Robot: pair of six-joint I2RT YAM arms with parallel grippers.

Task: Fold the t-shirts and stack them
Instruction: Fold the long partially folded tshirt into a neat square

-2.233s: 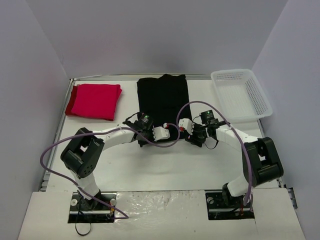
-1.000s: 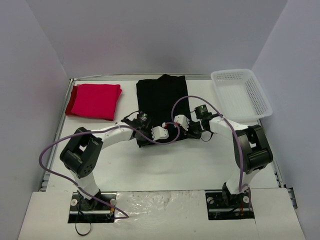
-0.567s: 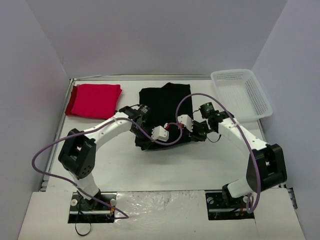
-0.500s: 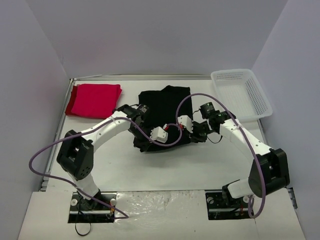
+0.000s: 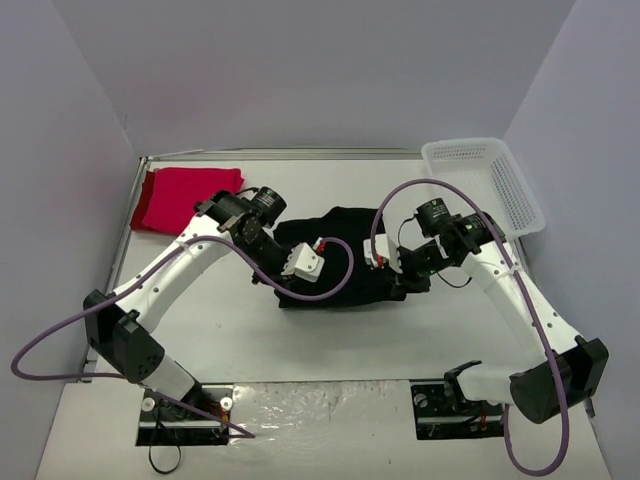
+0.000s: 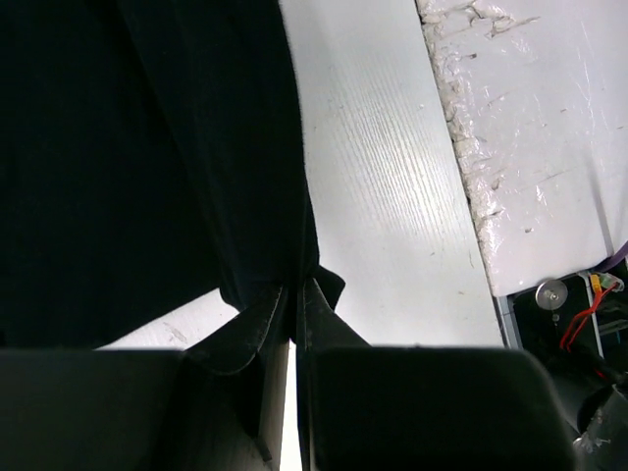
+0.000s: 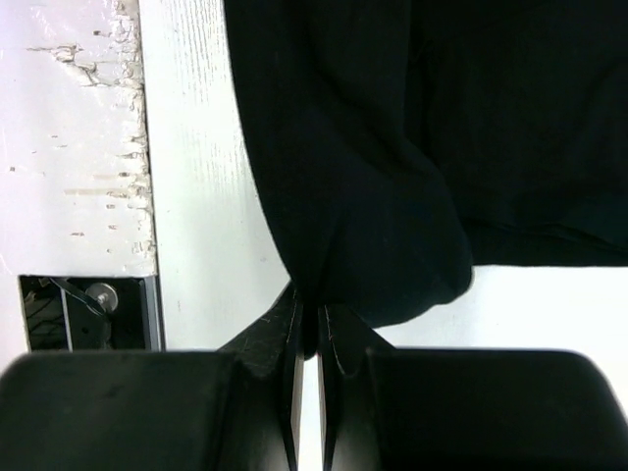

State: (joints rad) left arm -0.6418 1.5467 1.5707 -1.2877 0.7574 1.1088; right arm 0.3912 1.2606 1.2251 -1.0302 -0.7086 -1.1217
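Top external view has the black t-shirt [image 5: 345,222] bunched at the middle of the desk [image 5: 330,340], its near edge raised by both arms, while the red t-shirt [image 5: 170,195] lies folded flat at the far left corner, well apart from it. Left jaws are pressed together on a thin pinch of black cloth at one near corner, and the left wrist view shows the fabric [image 6: 147,147] hanging away from that pinch with bare desk beyond it. Right jaws are likewise closed on the other near corner, with a rounded lobe of cloth [image 7: 392,196] sagging beside them.

Judging from this, the fold is mid-way: the near hem is being carried toward the far hem. Main risk is a slip, since each grip takes only a small bite of soft cloth and a quick swing could pull it free. If one arm leads the other, the hem would land skewed and the fold would come out crooked. Lower layers may drag along and wrinkle instead of lying flat. A purple cable [image 5: 347,270] loops across the shirt and could snag or brush the fabric
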